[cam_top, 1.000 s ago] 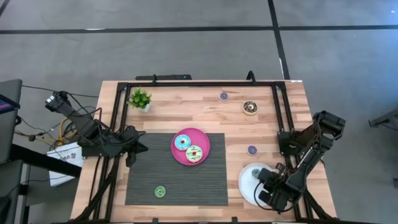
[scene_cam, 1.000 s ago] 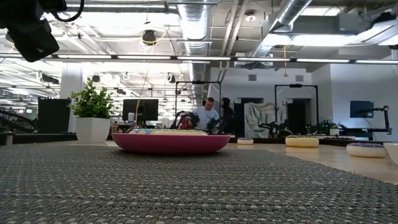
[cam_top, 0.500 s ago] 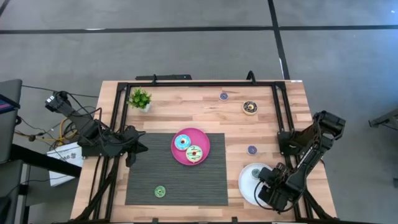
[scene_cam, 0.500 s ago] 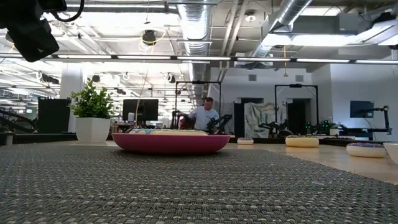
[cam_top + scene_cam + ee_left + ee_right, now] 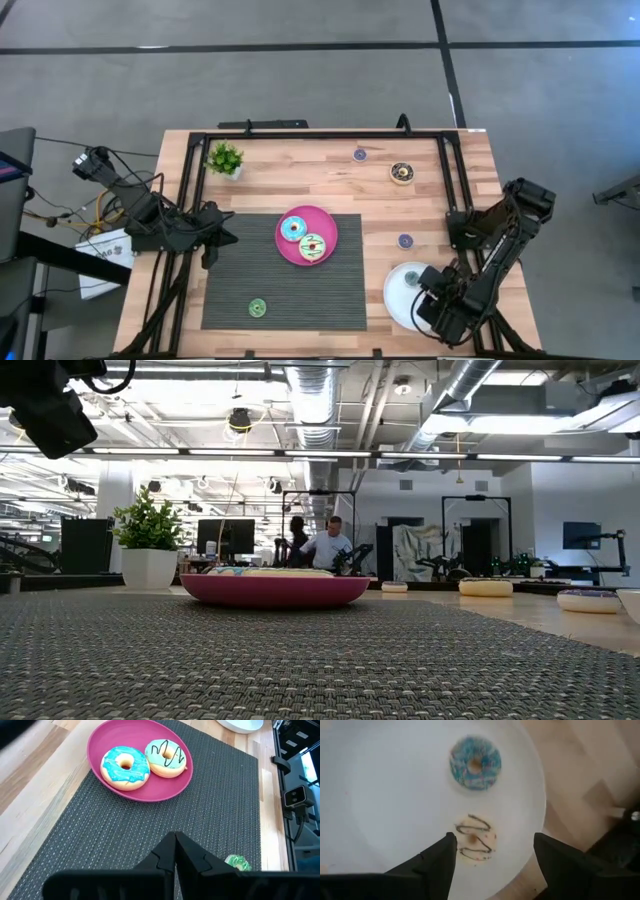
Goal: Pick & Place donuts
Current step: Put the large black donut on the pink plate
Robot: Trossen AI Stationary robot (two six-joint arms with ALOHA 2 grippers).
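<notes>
White plate point(image 5: 395, 795) under right gripper point(image 5: 492, 852), spread above cream donut point(image 5: 476, 842).

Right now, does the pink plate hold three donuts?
No, the pink plate holds two: a blue donut and a green-iced donut.

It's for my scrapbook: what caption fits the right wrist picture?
Open right gripper above a round white plate holding a blue sprinkled donut and a cream chocolate-drizzled donut.
</notes>
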